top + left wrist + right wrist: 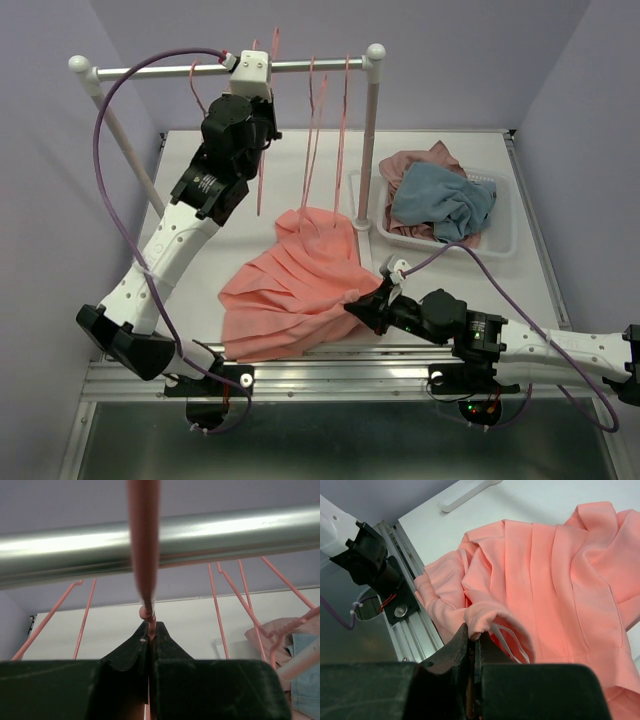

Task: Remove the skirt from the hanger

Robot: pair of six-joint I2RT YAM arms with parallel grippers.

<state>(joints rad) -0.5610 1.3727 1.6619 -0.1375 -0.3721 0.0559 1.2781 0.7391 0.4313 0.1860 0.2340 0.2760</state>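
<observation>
The salmon-coral pleated skirt (295, 285) lies spread and rumpled on the table, below the rail. My right gripper (365, 305) is low at the skirt's near right edge. In the right wrist view it (472, 636) is shut on a rolled fold of the skirt (560, 570), with a white loop strap beside the fingers. My left gripper (258, 95) is raised just under the rail (310, 66). In the left wrist view it (150, 627) is shut on the neck of a pink hanger (144, 555) hooked over the rail (240, 527).
Other thin pink hangers (343, 120) hang from the rail beside the white rack post (371, 140). A white basket (505, 240) at the right holds a mauve-pink garment (420, 165) and a grey-blue garment (445, 200). The aluminium frame edge (330, 375) runs along the front.
</observation>
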